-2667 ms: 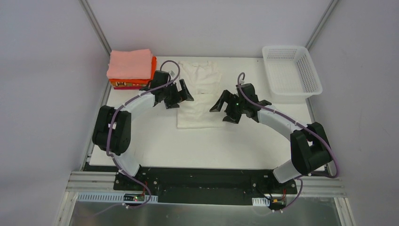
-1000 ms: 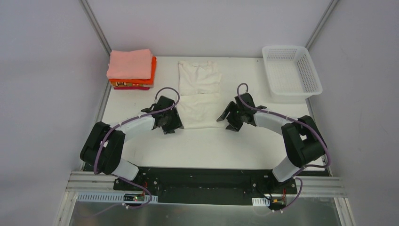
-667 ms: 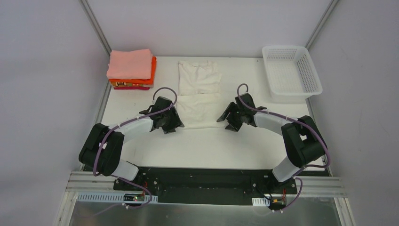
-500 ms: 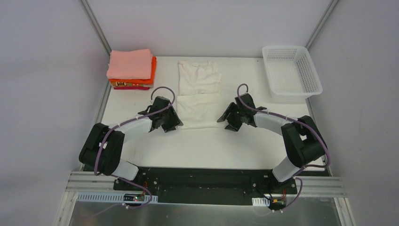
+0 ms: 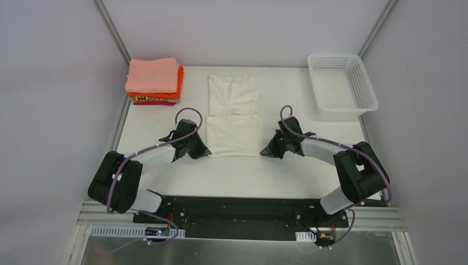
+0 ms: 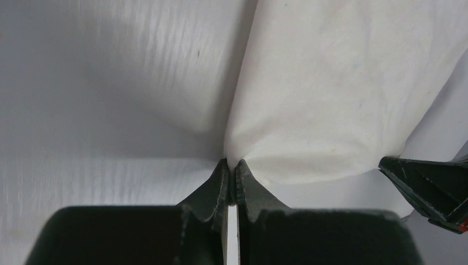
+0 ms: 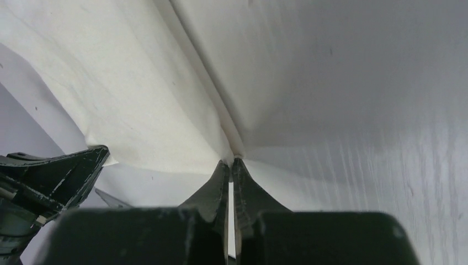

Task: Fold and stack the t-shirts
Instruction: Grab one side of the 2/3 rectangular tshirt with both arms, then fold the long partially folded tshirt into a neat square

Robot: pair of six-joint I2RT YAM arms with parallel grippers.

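Note:
A cream-white t-shirt [image 5: 233,117] lies flat in the middle of the table, folded narrow, collar toward the back. My left gripper [image 5: 205,152] is shut on its near left corner; the left wrist view shows the cloth [image 6: 331,99] pinched between the closed fingertips [image 6: 232,165]. Over at the near right corner my right gripper [image 5: 264,152] is shut too, the fabric [image 7: 132,94] bunched into its tips [image 7: 232,163]. Folded t-shirts are stacked at the back left: salmon-pink [image 5: 152,75] on top, bright orange [image 5: 180,83] under it, a magenta one [image 5: 157,102] at the bottom.
A white plastic lattice basket [image 5: 342,85] stands at the back right corner. Grey walls close in the table on both sides and behind. The arms' bases sit on the black rail [image 5: 237,207] at the near edge.
Both grippers moved toward the near edge to the shirt's front corners and shut on them. The shirt's near half now lies straighter and reaches farther toward me.

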